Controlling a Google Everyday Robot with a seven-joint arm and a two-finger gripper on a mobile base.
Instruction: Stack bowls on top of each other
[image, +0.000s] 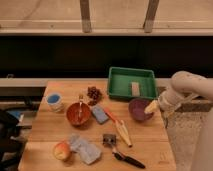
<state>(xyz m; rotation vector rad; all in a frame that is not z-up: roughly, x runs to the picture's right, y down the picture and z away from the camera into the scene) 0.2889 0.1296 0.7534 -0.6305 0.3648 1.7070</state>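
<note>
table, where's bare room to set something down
Bare wood: left edge between cup and apple; front right corner below purple bowl. Crowded through the middle around the orange bowl. The claw sits at the purple bowl's right rim.

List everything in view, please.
orange-red bowl: 1, left of centre
dark purple bowl: 1, right of centre
tray: 1, green, back right
cup: 1, blue-and-white, left
dark cluster: 1, behind orange-red bowl
blue-grey pad: 1, between bowls
long utensil: 1, orange-and-pale, centre front
fruit: 1, red-yellow, front left
grey wrapper: 1, beside fruit
black-handled tool: 1, front
table: 1, wooden
arm: 1, white, right
gripper: 1, yellowish, at dark purple bowl's right rim
</note>
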